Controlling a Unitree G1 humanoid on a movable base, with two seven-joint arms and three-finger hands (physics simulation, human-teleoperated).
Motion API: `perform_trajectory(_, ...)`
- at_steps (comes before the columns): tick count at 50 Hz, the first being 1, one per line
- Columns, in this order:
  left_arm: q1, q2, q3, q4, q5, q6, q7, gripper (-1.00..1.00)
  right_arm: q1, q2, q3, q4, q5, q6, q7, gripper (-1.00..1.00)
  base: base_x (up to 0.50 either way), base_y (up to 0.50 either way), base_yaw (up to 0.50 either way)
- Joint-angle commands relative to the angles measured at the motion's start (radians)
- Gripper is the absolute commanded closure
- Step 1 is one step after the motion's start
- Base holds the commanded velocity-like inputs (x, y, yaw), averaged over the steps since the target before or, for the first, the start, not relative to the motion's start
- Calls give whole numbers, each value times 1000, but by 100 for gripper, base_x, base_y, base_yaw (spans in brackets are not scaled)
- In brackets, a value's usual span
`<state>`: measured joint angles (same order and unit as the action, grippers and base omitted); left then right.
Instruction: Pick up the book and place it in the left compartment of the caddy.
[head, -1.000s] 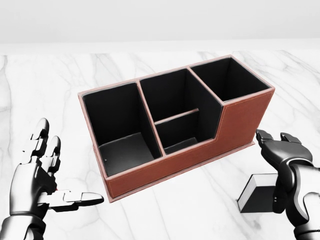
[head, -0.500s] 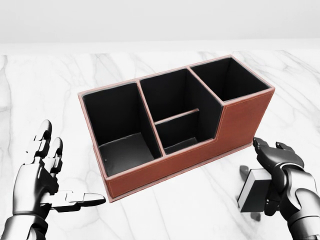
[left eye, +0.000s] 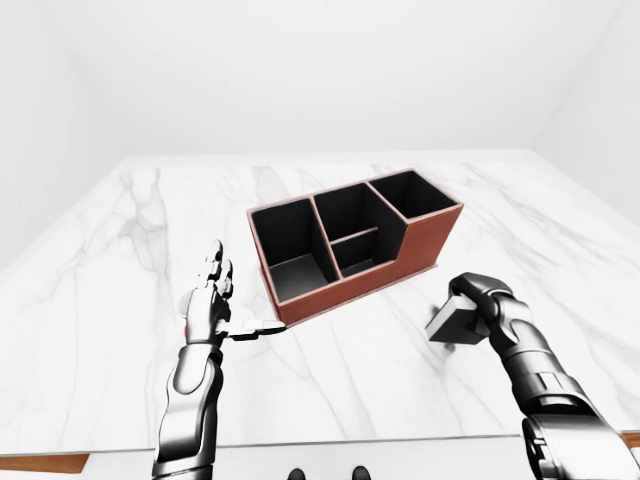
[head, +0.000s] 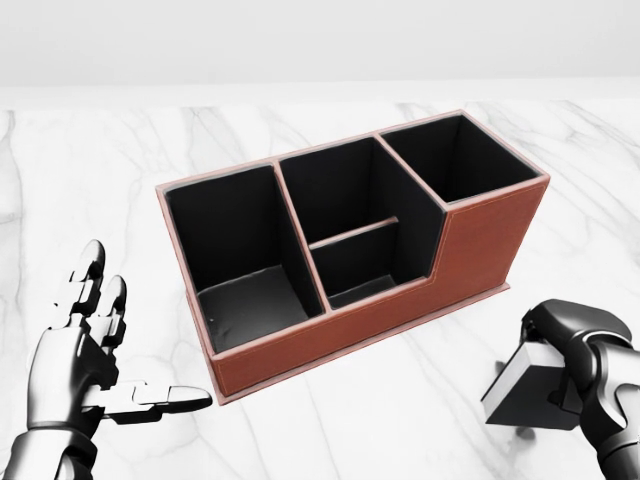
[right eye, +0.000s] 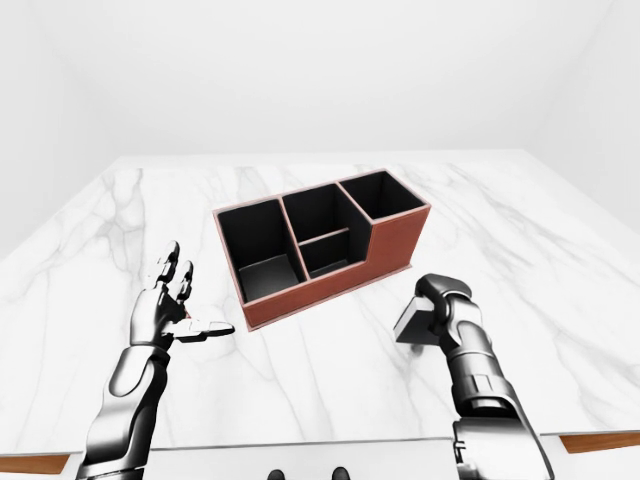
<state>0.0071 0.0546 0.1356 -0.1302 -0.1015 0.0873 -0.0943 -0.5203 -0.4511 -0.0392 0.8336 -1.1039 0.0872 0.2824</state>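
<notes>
Gripping noted at right hand: fingers curled round dark book, held tilted and lifted clear of marble worktop, small shadow seen beneath. Book positioned right of and nearer than brown caddy, apart from it. Left compartment seen dark, nothing inside. Left hand spread, thumb extended toward caddy, no contact made.

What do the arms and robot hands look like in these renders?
Glossy silver-grey metal arms with dark, near-black joints. Each robot hand, left and right, has segmented fingers, silver links over black knuckles. A small red object shows behind the left hand. No cables or sleeves visible.
</notes>
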Motion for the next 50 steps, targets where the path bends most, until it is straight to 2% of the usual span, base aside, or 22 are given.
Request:
perform_trajectory(1,0,1,0,2,0,0,0,-100,110,-6,-19,-151,-97,0,181,100,0,0,0)
perform_trajectory(7,-1,2,5,-1,-5,0,-1,-100,166,31,-50,-424,-201,0,350,100,0,0,0)
perform_trajectory(10,4,1,4,-10,-6,0,-2,-100,154,66,-43,-521,-287,0,416,100,0,0,0)
perform_trajectory(11,0,3,8,-7,-12,0,-5,-100,143,86,-27,-648,-332,0,416,100,0,0,0)
perform_trajectory(14,3,5,13,-17,-17,0,-7,-100,140,128,-38,-764,-400,0,416,100,0,0,0)
perform_trajectory(17,2,5,16,-17,-19,0,-8,-100,128,163,-57,-845,-414,0,416,100,0,0,0)
perform_trajectory(23,9,4,17,-30,-21,0,-10,-100,20,220,-48,-985,-443,0,416,100,0,0,0)
perform_trajectory(33,6,5,18,-27,-20,0,-11,-100,-74,362,48,-939,-494,0,416,100,0,0,0)
perform_trajectory(38,-9,10,26,-4,-27,0,-10,-100,-123,413,66,-868,-456,0,416,100,0,0,0)
perform_trajectory(41,-11,11,26,-1,-26,0,-7,-100,-122,418,79,-843,-438,0,416,100,0,0,0)
perform_trajectory(45,-11,12,27,-2,-29,0,-6,-100,-123,464,106,-796,-383,0,416,100,0,0,0)
perform_trajectory(50,-11,13,29,-7,-32,0,-8,-100,-178,499,122,-752,-312,0,324,100,0,0,0)
